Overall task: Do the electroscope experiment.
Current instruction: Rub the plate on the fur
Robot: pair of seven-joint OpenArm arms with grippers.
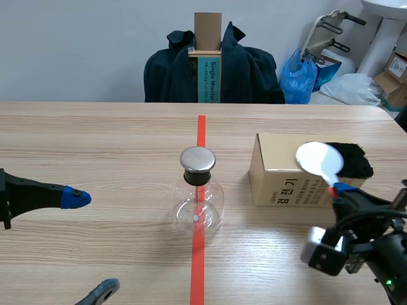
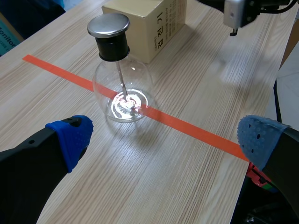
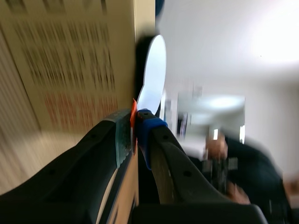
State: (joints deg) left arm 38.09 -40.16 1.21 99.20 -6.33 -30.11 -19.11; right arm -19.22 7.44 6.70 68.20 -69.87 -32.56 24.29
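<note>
The electroscope [image 1: 199,194], a clear glass flask with a black stopper and a metal cap, stands mid-table on the tape line. In the left wrist view the electroscope [image 2: 122,88] is ahead of my left gripper [image 2: 161,140], which is open and holds nothing. In the scene view the left gripper [image 1: 89,244] sits low at the left, apart from the flask. My right gripper [image 1: 337,189] is shut on the thin stem of a white round paddle [image 1: 320,159]. The disc stands against a black furry cloth [image 1: 355,162] on a cardboard box [image 1: 286,175]. The right wrist view shows the paddle [image 3: 154,74] rising from the right gripper [image 3: 135,130] beside the box [image 3: 70,60].
An orange-red tape line [image 1: 199,254] runs down the table's middle. Behind the far edge a chair draped with a dark jacket [image 1: 241,70] holds an upright box [image 1: 208,57]. A blue bag [image 1: 299,79] and white items lie at the back right.
</note>
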